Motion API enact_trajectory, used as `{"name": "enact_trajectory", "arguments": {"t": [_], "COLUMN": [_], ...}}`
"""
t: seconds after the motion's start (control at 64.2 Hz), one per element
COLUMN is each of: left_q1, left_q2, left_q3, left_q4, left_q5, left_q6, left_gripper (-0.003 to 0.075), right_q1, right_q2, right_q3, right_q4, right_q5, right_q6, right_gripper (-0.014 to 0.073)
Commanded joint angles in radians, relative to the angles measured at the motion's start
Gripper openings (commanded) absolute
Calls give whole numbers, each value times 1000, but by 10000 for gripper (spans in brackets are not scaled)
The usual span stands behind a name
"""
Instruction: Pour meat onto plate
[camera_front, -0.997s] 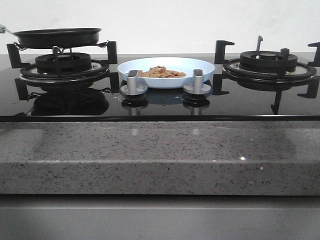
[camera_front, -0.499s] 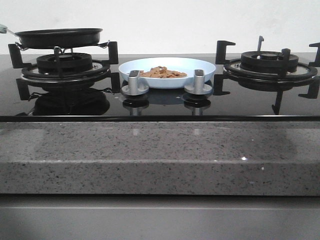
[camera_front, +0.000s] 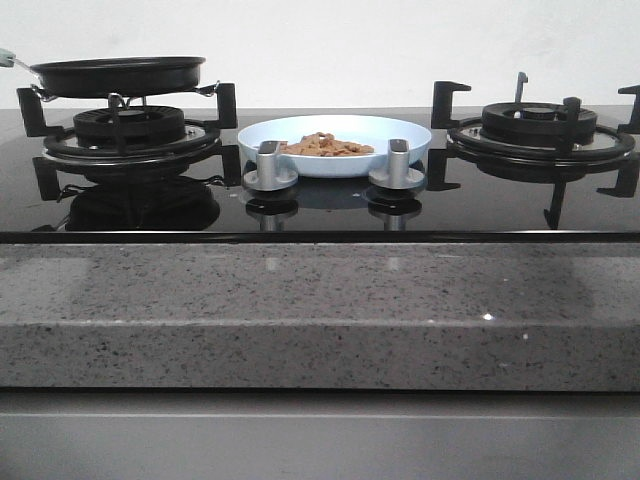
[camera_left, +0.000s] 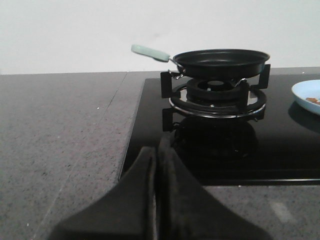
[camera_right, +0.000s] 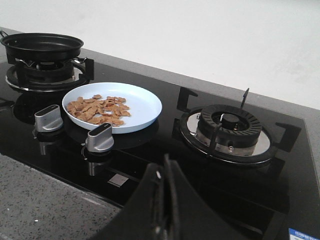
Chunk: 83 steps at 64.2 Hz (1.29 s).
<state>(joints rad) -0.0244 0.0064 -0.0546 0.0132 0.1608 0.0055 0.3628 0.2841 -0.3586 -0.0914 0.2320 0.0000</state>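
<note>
Both grippers pressed shut, empty, near; meat piled on plate between burners, pan far left.

Front view: pan handle cut off at the frame's left edge; 2 knobs hide part of the plate. Left wrist view: plate cropped at the frame edge. Right wrist view: blue sticker cropped, text unreadable.

Two knobs stand just in front of the plate, blocking a low approach from the front. Burner grates flank it on both sides, the pan topping the left. Open space lies above the plate.
</note>
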Motion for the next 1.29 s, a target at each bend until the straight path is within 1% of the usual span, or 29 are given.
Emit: {"name": "enact_trajectory", "arguments": {"t": [0.0, 0.078, 0.125, 1.122, 1.168, 1.277], "left_q1": [10, 17, 22, 21, 21, 21], "left_q2": [-32, -28, -28, -26, -26, -26], "left_q3": [22, 66, 64, 64, 64, 64], "left_q4": [-13, -13, -27, -27, -27, -27], "left_q5": [-90, -144, -105, -106, -106, -106], "left_q6": [2, 2, 2, 2, 2, 2], "left_gripper": [-20, -20, -20, -20, -20, -20], "right_q1": [-1, -1, -1, -1, -1, -24], "right_q2": [8, 8, 8, 8, 8, 3], "right_q3": [-27, -27, -27, -27, -21, 35], "right_q4": [-3, -3, -3, -6, -6, 2], "right_q5": [-86, -83, -79, -79, -92, -183], "right_q6": [0, 0, 0, 0, 0, 0], "right_gripper": [-60, -60, -60, -60, -60, -60]}}
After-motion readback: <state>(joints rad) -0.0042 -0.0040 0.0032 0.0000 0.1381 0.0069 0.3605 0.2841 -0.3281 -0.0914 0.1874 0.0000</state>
